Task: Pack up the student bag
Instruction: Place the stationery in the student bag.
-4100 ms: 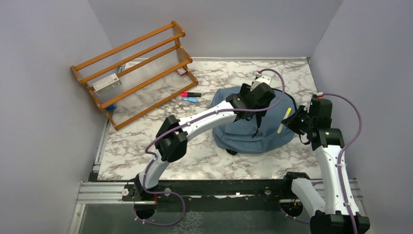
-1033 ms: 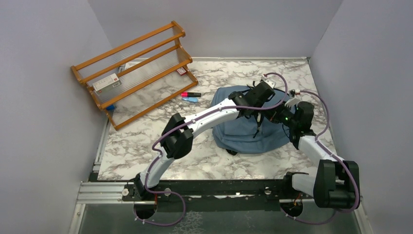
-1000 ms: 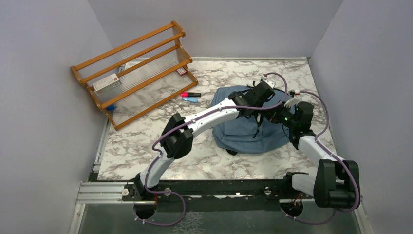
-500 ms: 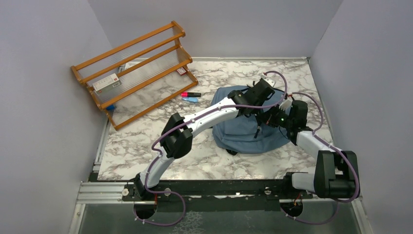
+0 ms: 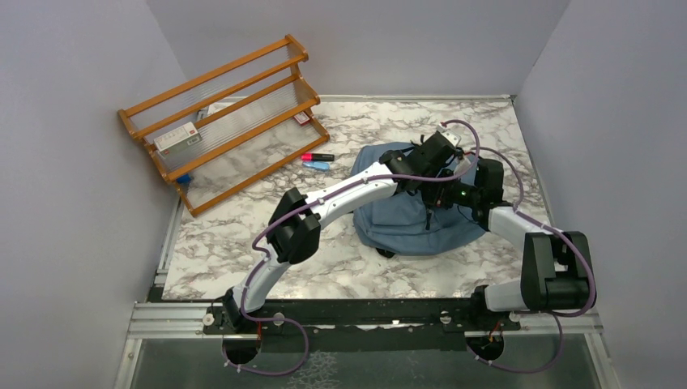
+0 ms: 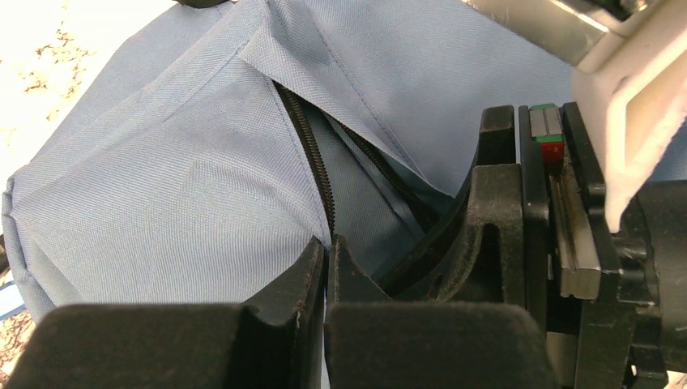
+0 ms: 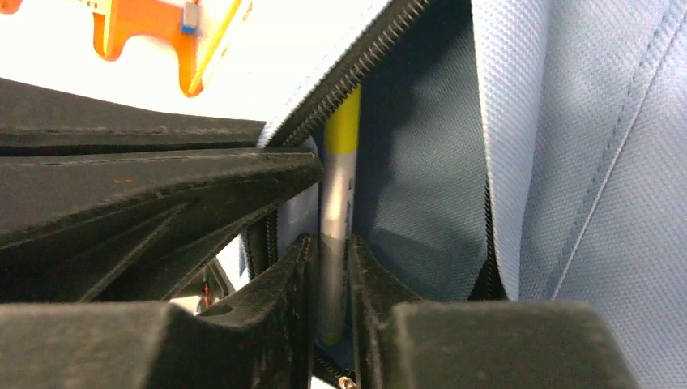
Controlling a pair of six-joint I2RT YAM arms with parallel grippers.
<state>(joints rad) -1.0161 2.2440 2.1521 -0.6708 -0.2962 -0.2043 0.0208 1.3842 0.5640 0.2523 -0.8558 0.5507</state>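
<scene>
The left claw point(image 6: 328, 247) pinches the zipper edge of the student bag point(image 5: 403, 231), lifting it so the mouth gapes; the right claw point(image 7: 330, 243) grips a yellow-capped marker point(image 7: 334, 203), poking it inside. The bag, dusty-blue, soft and slumped, lies on the table point(image 5: 243, 235) toward its right edge.

**Desk:** The student bag point(image 5: 403, 223): what cloth?

**Photographer:** Matt dusty-blue woven fabric with a fine diagonal rib and stitched seams. Its zipper point(image 6: 310, 158) is black, with dull teeth.

**Desk:** The left gripper point(image 6: 326, 248) and right gripper point(image 7: 330, 243)?

**Photographer:** Both are matt black plastic, faintly grainy. The marker point(image 7: 334, 194) is smooth plastic, a grey barrel and yellow cap with a slight sheen.

**Desk:** And the table point(image 5: 235, 235)?

**Photographer:** A smooth marble-pattern top, mildly glossy. At its far left corner the rack point(image 5: 235, 101) is varnished orange-brown wood with ribbed translucent shelves.
</scene>
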